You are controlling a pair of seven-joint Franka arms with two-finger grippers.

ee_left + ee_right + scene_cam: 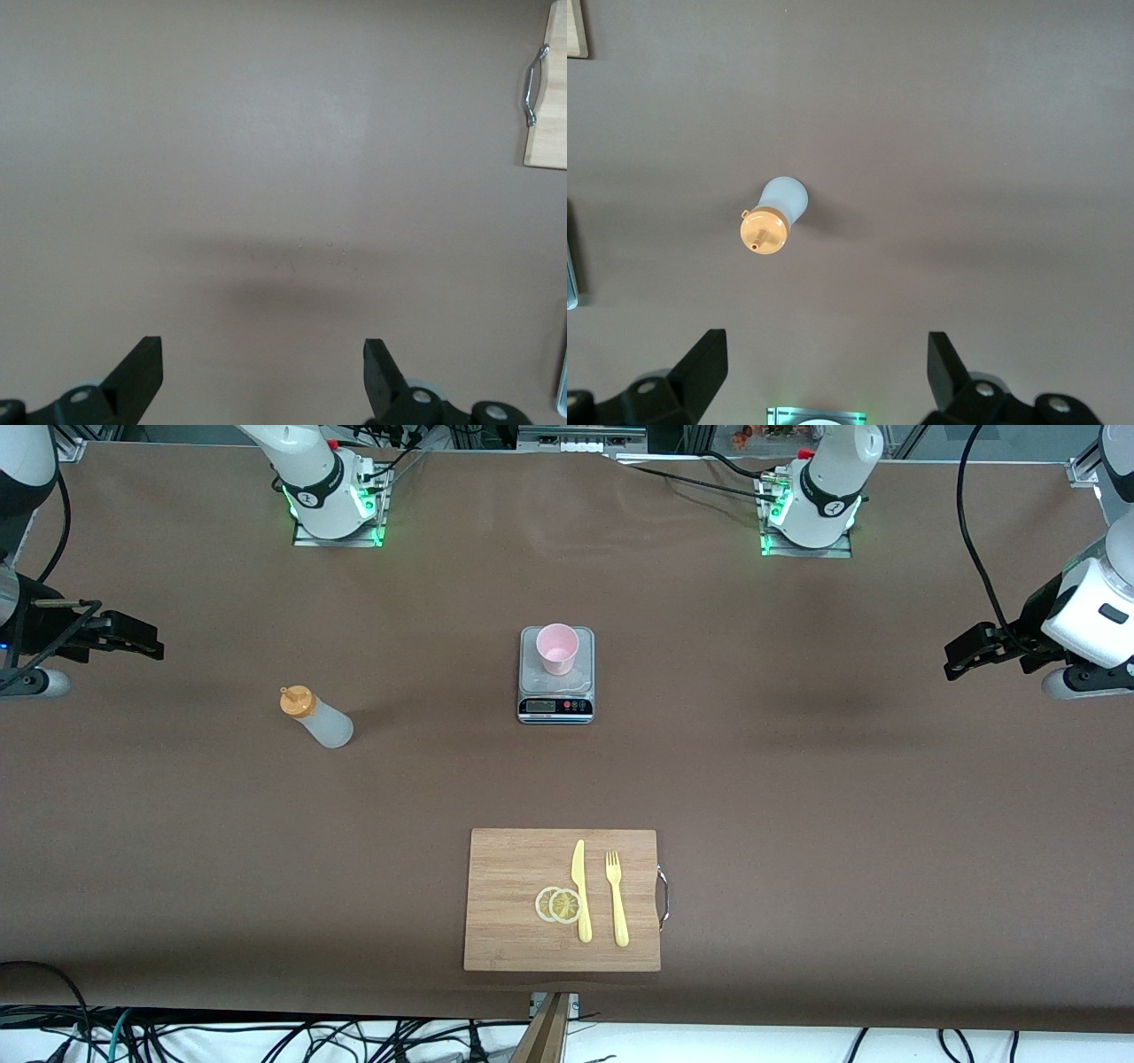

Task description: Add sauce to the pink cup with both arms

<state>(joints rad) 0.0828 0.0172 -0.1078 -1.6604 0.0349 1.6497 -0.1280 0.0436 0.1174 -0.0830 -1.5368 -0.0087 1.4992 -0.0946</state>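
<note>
We see the translucent whitish squeeze bottle with orange cap (315, 717) upright on the brown table (797, 779), below our spread, empty right tool (824, 367). The pale pink plastic cup (557, 648) sits on a grey scale (555, 691) mid-table. The left tool (263, 372) hangs agape over bare table.

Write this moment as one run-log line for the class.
stage: start | sauce bottle: upright on table, untouched | pink cup: on scale | left hand: open, waiting | right hand: open, waiting
</note>
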